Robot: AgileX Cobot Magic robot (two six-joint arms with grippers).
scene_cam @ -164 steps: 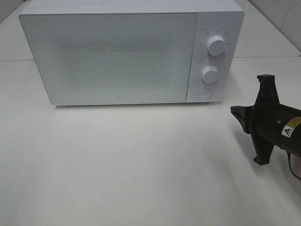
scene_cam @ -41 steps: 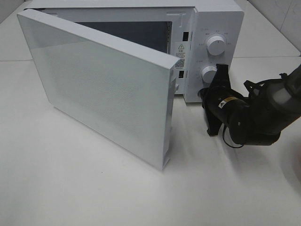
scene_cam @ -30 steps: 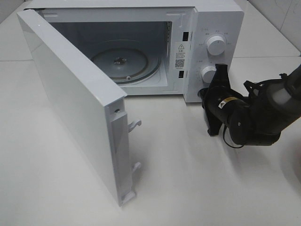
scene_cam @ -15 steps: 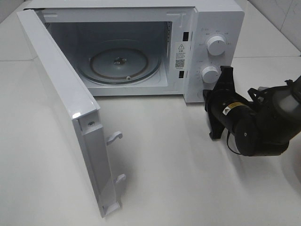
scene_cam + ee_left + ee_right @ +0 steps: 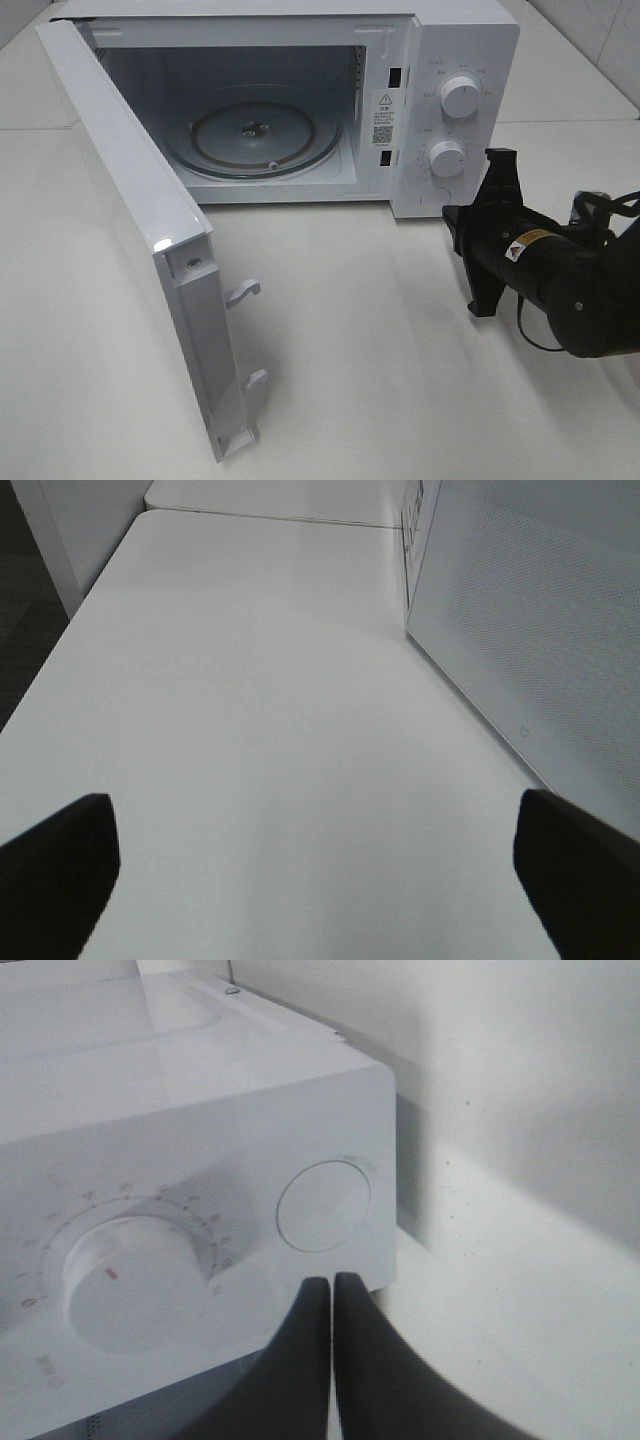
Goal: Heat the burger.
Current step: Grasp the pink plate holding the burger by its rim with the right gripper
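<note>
my right claw [image 5: 331, 1290] has its fingers pressed together, holding nothing. it has backed a little away from the round release button [image 5: 323, 1205] on the microwave [image 5: 460, 40], tips now just beside the panel's lower corner and no longer touching. a few seconds ago the door [image 5: 130, 220] was shut. since then it has swung fully out to the left and come to rest. the glass turntable [image 5: 252, 135] is exposed and bare. so i judge the opening step done and loading next. my left claw [image 5: 320, 865] is spread wide over bare table [image 5: 400, 380] outside the door, off the high view. the burger is in none of the views, so i can't say where it sits and have to find it before loading.
</note>
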